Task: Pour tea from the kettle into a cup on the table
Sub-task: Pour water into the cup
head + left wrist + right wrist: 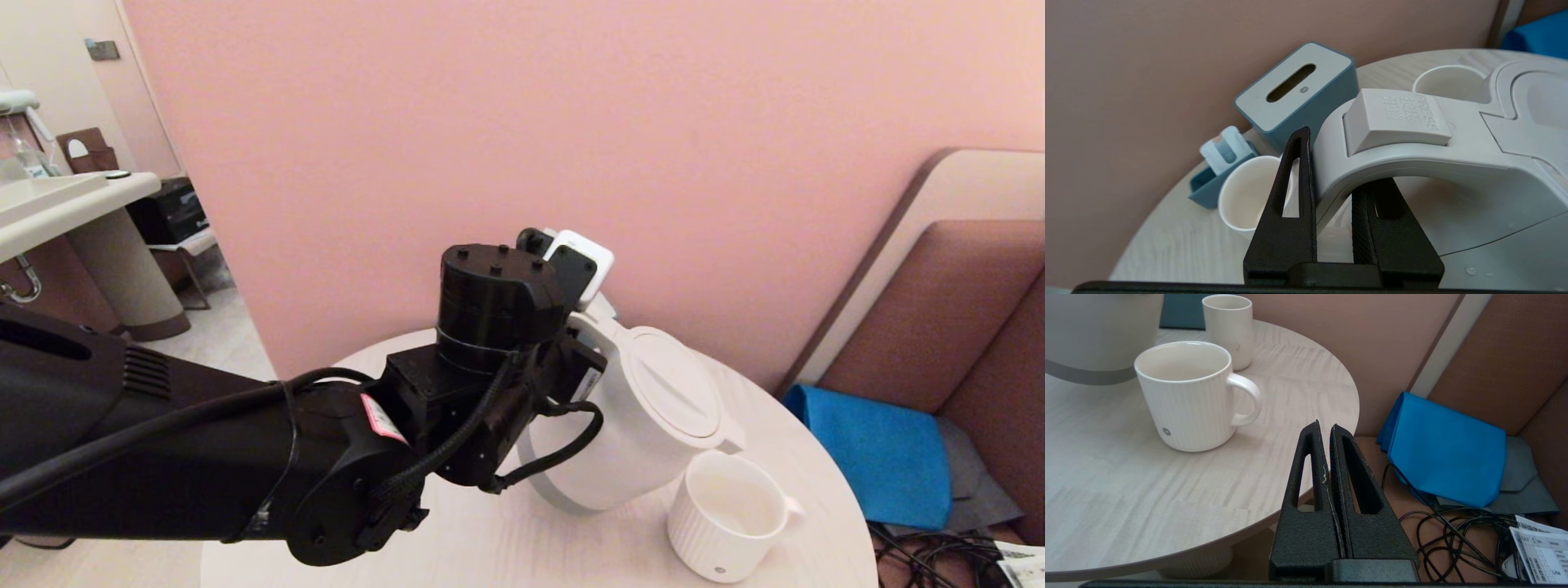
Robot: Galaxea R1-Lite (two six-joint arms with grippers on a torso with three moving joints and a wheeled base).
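The white kettle (645, 425) leans to the right over the round pale table (490, 539), its short spout just above the far rim of the wide ribbed cup (727, 514). My left gripper (1337, 163) is shut on the kettle's loop handle (1404, 155), one finger outside the loop and the other inside it. The same cup (1184, 400) stands upright with its handle toward the table edge, and its inside looks pale. I see no tea and no stream at the spout. Off the table's right edge my right gripper (1325, 426) is shut and holds nothing.
A slim white cup (1229, 330) stands behind the ribbed cup. A smooth white mug (1249, 196), a blue-grey tissue box (1298, 90) and a small holder (1208, 183) sit behind the kettle. On the sofa to the right lie a blue cloth (878, 453) and cables (1453, 539).
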